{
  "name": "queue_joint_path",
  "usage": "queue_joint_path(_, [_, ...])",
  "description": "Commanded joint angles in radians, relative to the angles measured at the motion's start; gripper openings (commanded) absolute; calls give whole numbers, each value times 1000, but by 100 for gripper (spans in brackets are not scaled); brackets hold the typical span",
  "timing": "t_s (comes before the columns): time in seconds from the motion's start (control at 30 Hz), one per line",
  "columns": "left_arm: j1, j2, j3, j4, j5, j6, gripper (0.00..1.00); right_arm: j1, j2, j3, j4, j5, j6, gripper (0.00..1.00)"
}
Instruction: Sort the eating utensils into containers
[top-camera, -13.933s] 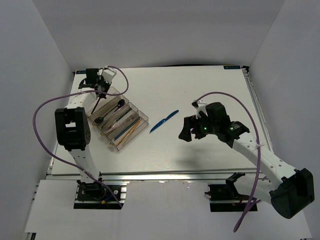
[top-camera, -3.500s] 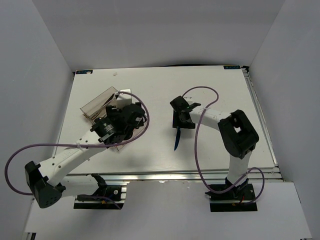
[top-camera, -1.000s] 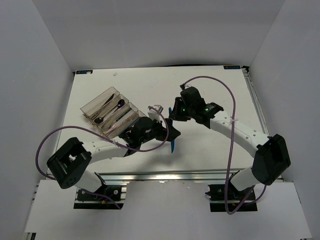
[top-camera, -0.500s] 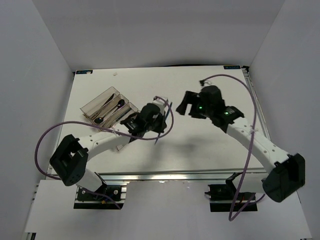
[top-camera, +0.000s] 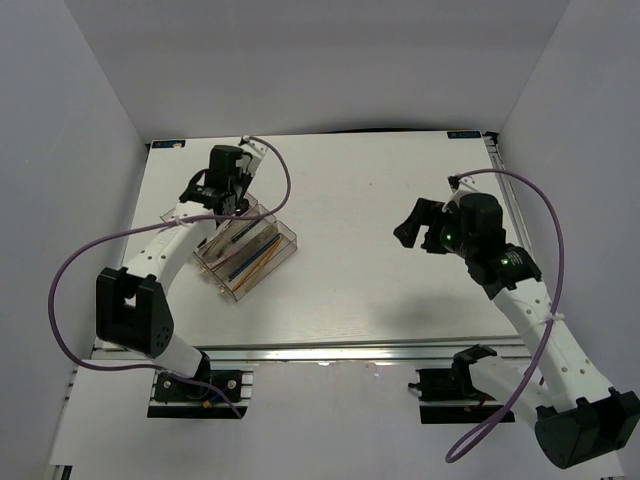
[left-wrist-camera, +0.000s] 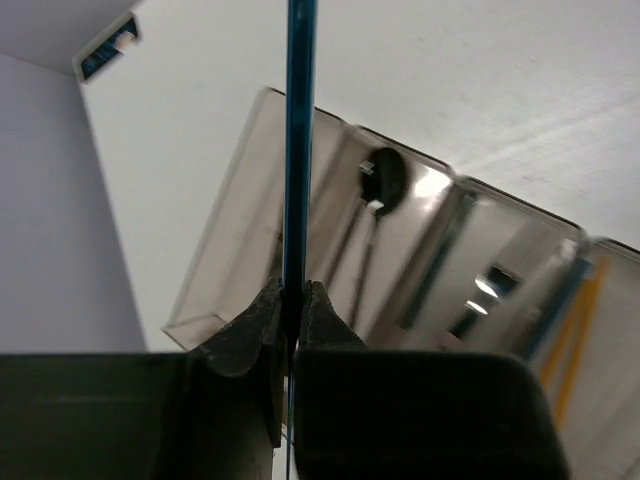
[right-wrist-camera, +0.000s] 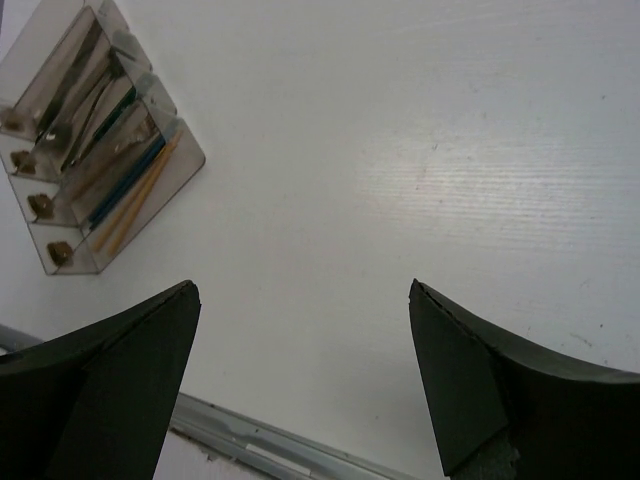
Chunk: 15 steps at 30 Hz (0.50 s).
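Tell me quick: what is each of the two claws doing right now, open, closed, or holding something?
Left gripper: shut on the blue knife.
Right gripper: open, holding nothing.

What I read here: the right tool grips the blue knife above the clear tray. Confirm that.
Wrong arm. The left tool grips the blue knife above the clear tray, as the left wrist view shows. The right tool is open and empty.
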Motion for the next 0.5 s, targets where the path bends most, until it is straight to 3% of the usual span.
queue_joint_path(0.0, [101, 46, 103, 138, 12, 232, 0, -3, -62, -40, 15, -114, -36, 89])
queue_joint_path(0.13, [168, 96, 100, 172, 119, 353, 0, -3, -101, -80, 11, -112, -36, 89])
queue_joint_path(0.47, [242, 178, -3, 232, 162, 487, 0, 8, -156, -106, 43, -126, -51, 89])
